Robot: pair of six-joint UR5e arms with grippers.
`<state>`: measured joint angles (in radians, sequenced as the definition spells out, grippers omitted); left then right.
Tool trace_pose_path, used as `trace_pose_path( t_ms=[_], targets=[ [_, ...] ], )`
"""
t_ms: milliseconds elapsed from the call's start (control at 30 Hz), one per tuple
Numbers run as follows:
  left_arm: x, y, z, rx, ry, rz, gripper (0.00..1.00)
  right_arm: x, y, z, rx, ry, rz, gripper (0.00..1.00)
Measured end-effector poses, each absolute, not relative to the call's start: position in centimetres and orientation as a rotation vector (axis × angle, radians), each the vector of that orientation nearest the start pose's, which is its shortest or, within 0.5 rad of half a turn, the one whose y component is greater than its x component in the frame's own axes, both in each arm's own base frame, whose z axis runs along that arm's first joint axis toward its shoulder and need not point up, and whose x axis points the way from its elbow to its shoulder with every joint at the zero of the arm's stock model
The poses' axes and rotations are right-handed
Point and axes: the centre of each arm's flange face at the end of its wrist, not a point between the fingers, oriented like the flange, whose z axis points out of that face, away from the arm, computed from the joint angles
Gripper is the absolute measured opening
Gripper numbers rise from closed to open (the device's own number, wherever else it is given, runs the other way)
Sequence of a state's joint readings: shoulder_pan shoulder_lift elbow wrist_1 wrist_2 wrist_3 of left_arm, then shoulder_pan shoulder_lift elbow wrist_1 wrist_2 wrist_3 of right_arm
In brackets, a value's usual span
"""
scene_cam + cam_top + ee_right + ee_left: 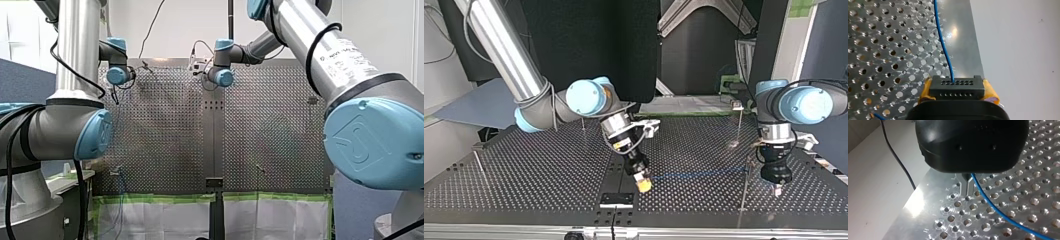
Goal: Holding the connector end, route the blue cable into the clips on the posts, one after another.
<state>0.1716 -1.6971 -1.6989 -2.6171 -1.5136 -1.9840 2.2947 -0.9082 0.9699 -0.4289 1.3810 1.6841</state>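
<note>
Your right gripper with yellow fingers clamped on the black connector, blue cable running level toward frame right over the tabletop, your left gripper beside it, grip impossible to tell

Silver perforated metal table, stamped with letters H to L along one edge, thin black cable over the white surface beside it, black rectangular bracket at its edge, green tape strip above white sheeting.
</note>
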Motion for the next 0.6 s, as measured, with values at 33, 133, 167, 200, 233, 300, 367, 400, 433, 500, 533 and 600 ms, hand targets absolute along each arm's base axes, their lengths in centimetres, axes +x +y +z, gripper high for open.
trace_pose_path(
  t_ms=[33,133,167,200,233,300,367,400,433,500,533,600],
  targets=[
    [57.1,-4.2,41.5,-0.331,1.267,-0.243,0.00,63.0,-48.4,41.6,-2.009,0.713,-2.943,0.00],
    [56.9,-4.0,41.3,-0.347,1.282,-0.235,0.00,63.0,-48.4,41.5,-2.017,0.707,-2.936,0.00],
    [56.9,-3.9,41.2,-0.355,1.288,-0.230,0.09,63.0,-48.4,41.5,-2.022,0.706,-2.933,0.00],
    [56.8,-3.9,41.1,-0.364,1.294,-0.224,0.24,63.0,-48.4,41.5,-2.028,0.705,-2.931,0.00],
    [56.7,-3.8,41.0,-0.376,1.302,-0.216,0.24,63.0,-48.3,41.5,-2.031,0.704,-2.930,0.00],
    [56.6,-3.7,40.9,-0.391,1.310,-0.205,0.52,63.0,-48.3,41.5,-2.037,0.701,-2.927,0.00],
    [56.4,-3.6,40.8,-0.404,1.317,-0.195,0.62,63.0,-48.3,41.5,-2.039,0.696,-2.926,0.00],
    [56.3,-3.6,40.8,-0.408,1.319,-0.194,0.70,63.1,-48.2,41.5,-2.040,0.693,-2.925,0.00],
    [56.2,-3.6,40.9,-0.412,1.320,-0.195,0.70,63.1,-48.2,41.5,-2.041,0.690,-2.923,0.00],
    [56.1,-3.7,41.1,-0.417,1.316,-0.200,0.70,63.1,-48.1,41.5,-2.043,0.687,-2.921,0.00],
    [56.0,-3.7,41.4,-0.419,1.311,-0.203,0.70,63.1,-48.1,41.4,-2.044,0.687,-2.920,0.00],
    [55.8,-3.7,41.8,-0.418,1.304,-0.204,0.80,63.2,-48.0,41.4,-2.048,0.686,-2.916,0.00]
  ],
)
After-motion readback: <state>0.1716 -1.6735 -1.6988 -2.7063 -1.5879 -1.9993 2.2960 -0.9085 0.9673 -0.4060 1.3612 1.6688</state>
